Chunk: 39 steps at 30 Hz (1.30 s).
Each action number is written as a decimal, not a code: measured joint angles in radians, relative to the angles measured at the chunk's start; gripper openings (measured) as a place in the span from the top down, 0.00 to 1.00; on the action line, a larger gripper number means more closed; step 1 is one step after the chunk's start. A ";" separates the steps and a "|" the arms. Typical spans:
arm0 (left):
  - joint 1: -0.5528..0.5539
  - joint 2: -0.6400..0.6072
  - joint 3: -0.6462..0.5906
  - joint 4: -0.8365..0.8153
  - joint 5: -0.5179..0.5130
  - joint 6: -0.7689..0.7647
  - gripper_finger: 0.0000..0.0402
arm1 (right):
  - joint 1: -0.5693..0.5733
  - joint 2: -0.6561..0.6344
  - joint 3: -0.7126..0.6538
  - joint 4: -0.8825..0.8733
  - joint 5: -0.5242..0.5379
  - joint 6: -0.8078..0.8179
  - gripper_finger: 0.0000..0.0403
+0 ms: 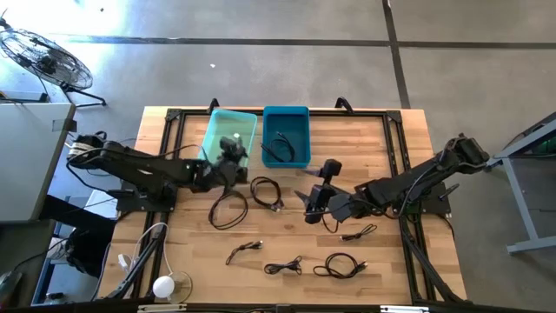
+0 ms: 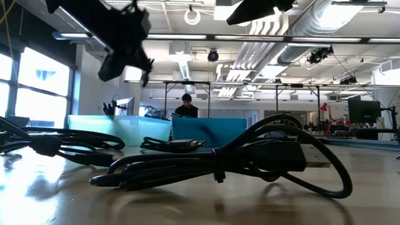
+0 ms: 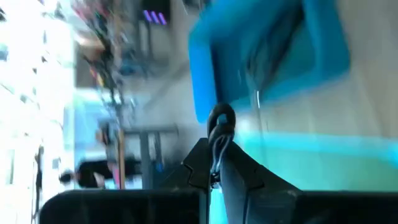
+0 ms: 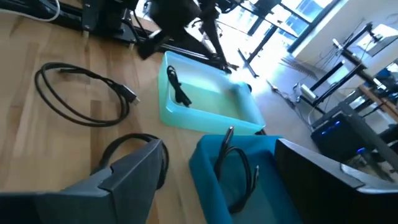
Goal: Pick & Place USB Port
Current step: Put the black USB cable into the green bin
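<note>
My left gripper [image 1: 233, 155] hovers above the near edge of the light teal bin [image 1: 213, 130] and is shut on a black USB cable [image 3: 221, 121]. In the right wrist view another cable [image 4: 178, 90] lies in the teal bin [image 4: 205, 118]. The blue bin [image 1: 265, 139] stands to its right, and a black cable [image 4: 239, 168] lies in it. My right gripper [image 1: 311, 207] is open above the table's middle, near side of the blue bin, touching nothing. My left gripper pinches the black cable between its two shut fingers [image 3: 239, 171]. A small loop of the cable [image 3: 219, 117] sticks out past the fingertips.
Several loose black cables lie on the wooden table: two coils [image 1: 228, 210] [image 1: 267, 191] near the middle, and smaller ones [image 1: 246, 250] [image 1: 284, 266] [image 1: 340, 265] [image 1: 359, 233] toward the near edge. A person [image 2: 186, 106] shows in the room far behind the table.
</note>
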<state>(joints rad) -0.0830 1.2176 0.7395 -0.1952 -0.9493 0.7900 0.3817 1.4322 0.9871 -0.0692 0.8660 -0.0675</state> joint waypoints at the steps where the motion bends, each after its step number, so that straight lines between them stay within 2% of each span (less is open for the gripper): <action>1: 0.032 -0.005 0.000 -0.034 0.009 -0.008 0.98 | 0.000 0.000 0.000 -0.008 0.000 0.022 0.25; 4: 0.156 -0.008 0.000 -0.103 0.129 -0.011 0.98 | 0.000 0.000 0.000 -0.020 -0.001 0.066 0.25; 8: 0.354 -0.007 0.000 -0.104 0.408 -0.009 0.98 | 0.001 0.000 0.000 -0.020 -0.002 0.083 0.25; 10: 0.443 -0.007 0.016 -0.135 0.508 -0.029 0.98 | 0.001 0.000 0.000 -0.020 -0.003 0.101 0.24; 13: 0.556 -0.007 0.072 -0.208 0.602 -0.100 0.98 | 0.001 0.000 0.000 -0.021 -0.009 0.112 0.24; 18: 0.693 0.018 0.144 -0.313 0.840 -0.250 0.98 | 0.001 0.000 0.000 -0.021 -0.009 0.113 0.24; 24: 0.733 0.129 0.162 -0.366 0.859 -0.316 0.98 | 0.001 0.000 0.000 -0.022 -0.009 0.134 0.24; 35: 0.731 0.296 0.164 -0.345 0.861 -0.316 0.97 | 0.001 0.000 0.000 -0.024 -0.054 0.180 0.24; 39: 0.731 0.303 0.164 -0.343 0.859 -0.316 0.86 | 0.001 0.000 0.000 -0.024 -0.062 0.183 0.24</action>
<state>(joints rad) 0.6479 1.5204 0.9039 -0.5381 -0.0904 0.4736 0.3828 1.4322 0.9867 -0.0937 0.8044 0.1154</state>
